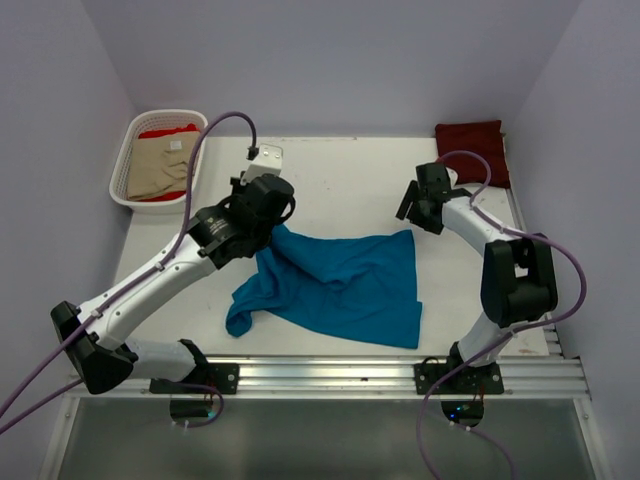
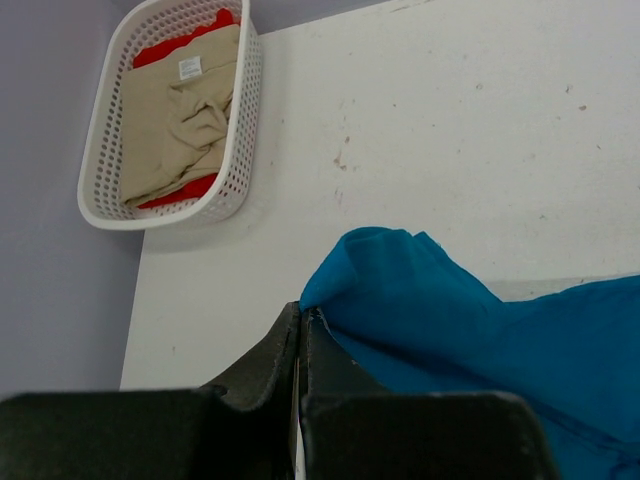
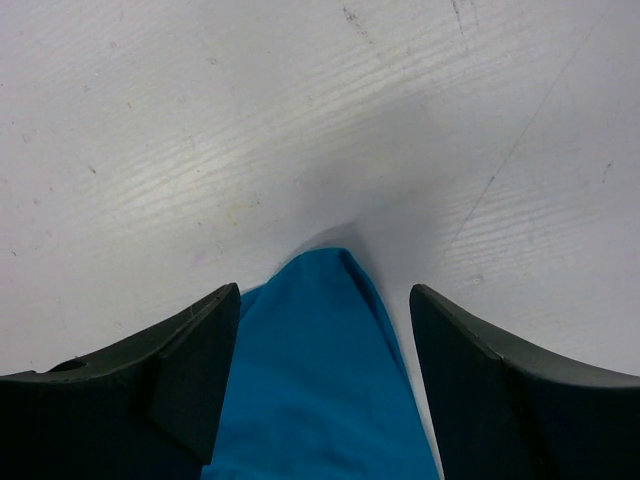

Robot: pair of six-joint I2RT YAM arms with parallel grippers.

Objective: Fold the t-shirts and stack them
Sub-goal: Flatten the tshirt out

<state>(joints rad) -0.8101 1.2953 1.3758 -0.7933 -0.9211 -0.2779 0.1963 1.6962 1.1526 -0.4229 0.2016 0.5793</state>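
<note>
top external view: teal-blue t-shirt [image 1: 340, 285] lies partly spread on the white tabletop [image 1: 340, 180], in the middle, between the two arms. its left part is rumpled and bunched, and its far left corner is raised off the surface.

left hand [image 2: 301, 318]: fingers pressed together, pinching that raised far left corner of the teal-blue t-shirt. left wrist view shows the cloth folding out of the tips and draping down to the right.

right hand [image 3: 325, 292]: fingers spread, one on each side of the shirt's far right corner. that corner lies flat on the tabletop between them. cannot tell whether either finger touches the cloth.

dark maroon t-shirt [image 1: 472, 143]: folded, at the far right corner of the tabletop, well apart from the teal one.

white slotted basket [image 1: 122, 172]: at the far left corner. inside it, beige t-shirt [image 1: 160, 165] lies on top of bright red t-shirt [image 1: 168, 131], red showing at the far and near ends.
</note>
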